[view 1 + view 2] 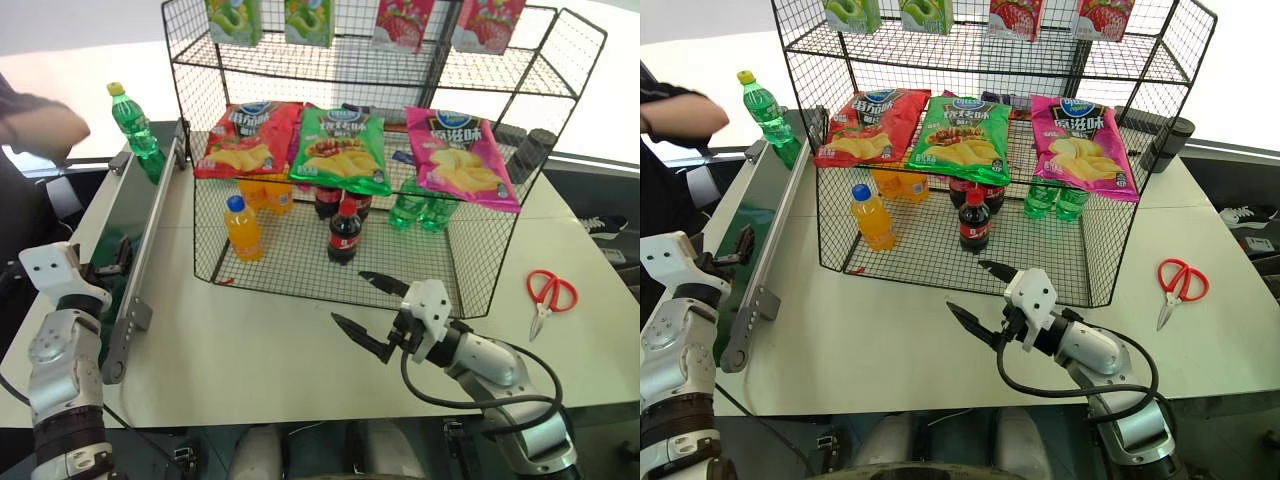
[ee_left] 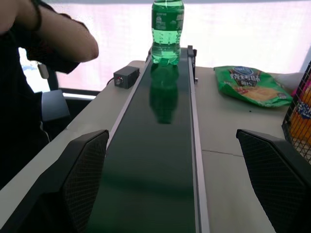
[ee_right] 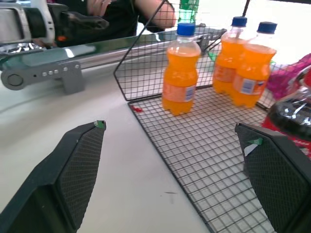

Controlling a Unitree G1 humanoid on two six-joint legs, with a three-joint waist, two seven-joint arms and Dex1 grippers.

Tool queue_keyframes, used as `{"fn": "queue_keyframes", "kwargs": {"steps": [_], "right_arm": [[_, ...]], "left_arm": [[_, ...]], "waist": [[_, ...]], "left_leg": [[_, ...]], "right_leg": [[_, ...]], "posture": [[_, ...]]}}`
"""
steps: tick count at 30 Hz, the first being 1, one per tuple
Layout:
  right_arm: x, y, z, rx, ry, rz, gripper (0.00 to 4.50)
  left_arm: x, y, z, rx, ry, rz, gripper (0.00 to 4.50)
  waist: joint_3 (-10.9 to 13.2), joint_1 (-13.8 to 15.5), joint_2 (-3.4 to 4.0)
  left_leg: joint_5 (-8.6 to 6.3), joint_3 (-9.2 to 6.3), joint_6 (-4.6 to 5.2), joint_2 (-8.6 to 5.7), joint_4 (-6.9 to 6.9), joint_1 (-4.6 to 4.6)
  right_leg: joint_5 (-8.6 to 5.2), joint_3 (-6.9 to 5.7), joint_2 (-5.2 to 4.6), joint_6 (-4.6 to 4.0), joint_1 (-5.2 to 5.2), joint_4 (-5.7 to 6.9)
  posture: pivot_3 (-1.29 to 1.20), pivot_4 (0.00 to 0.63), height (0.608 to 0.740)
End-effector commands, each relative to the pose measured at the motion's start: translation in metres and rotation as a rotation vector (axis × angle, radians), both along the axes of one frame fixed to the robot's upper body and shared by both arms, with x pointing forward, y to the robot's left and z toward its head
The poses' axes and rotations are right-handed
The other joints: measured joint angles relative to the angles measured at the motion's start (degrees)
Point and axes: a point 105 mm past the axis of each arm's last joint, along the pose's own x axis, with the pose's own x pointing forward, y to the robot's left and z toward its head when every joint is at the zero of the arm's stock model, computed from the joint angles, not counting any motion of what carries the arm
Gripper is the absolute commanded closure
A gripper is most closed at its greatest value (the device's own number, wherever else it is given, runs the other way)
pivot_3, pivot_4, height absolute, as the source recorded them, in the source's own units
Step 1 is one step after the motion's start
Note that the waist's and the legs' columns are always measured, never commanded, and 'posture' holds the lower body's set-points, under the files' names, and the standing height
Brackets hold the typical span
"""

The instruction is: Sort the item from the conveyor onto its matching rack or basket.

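Green bottle (image 1: 133,120) upright at conveyor (image 1: 150,240) far end. Left gripper (image 2: 180,179) and right gripper (image 1: 368,310) jaws wide, empty.

Green bottle (image 2: 167,30) upright at conveyor (image 2: 155,145) far end, prob. untouched.

Silver arm shells, white wrist blocks; black cable looped beside right gripper (image 1: 366,310); black mesh-textured fingers (image 2: 85,170) seen.

Chinese lettering legible on chip bags (image 1: 340,150)
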Motion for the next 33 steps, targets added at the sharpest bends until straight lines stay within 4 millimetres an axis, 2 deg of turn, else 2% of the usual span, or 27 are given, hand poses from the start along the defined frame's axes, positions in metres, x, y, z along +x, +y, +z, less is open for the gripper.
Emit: {"fn": "queue_keyframes", "kwargs": {"steps": [1,9,17,33], "right_arm": [[0.0,0.003,0.009,0.018,-0.039,0.019,0.06],[-0.001,0.004,-0.001,0.008,0.06,0.034,0.06],[-0.003,0.011,0.002,0.048,0.069,0.058,0.06],[0.0,0.015,0.005,0.063,0.062,0.071,0.06]], "left_arm": [[0.0,0.003,0.011,0.033,-0.05,0.043,0.0],[-0.003,0.005,0.004,0.013,-0.055,0.102,0.0],[-0.008,0.008,-0.004,0.015,-0.043,0.155,0.0],[-0.007,0.008,-0.004,0.039,-0.07,0.19,0.0]], "waist": [[0.0,0.0,0.0],[0.0,0.0,-0.01],[0.0,-0.1,0.0],[0.0,-0.1,0.0]], "left_leg": [[0.0,0.0,0.0,0.0,0.0,0.0],[0.0,0.0,-0.01,0.01,-0.01,0.0],[-0.01,0.0,-0.01,0.01,-0.04,-0.01],[-0.01,0.0,-0.03,-0.04,-0.06,-0.04]], "right_leg": [[0.0,0.0,0.0,0.0,0.0,0.0],[0.0,0.0,-0.07,0.0,-0.01,0.0],[0.0,0.0,-0.14,-0.01,-0.05,0.0],[-0.01,-0.02,-0.29,-0.02,-0.08,-0.01]], "posture": [[0.0,0.15,0.74],[0.0,0.15,0.74],[0.0,0.15,0.74],[0.0,0.15,0.74]]}}
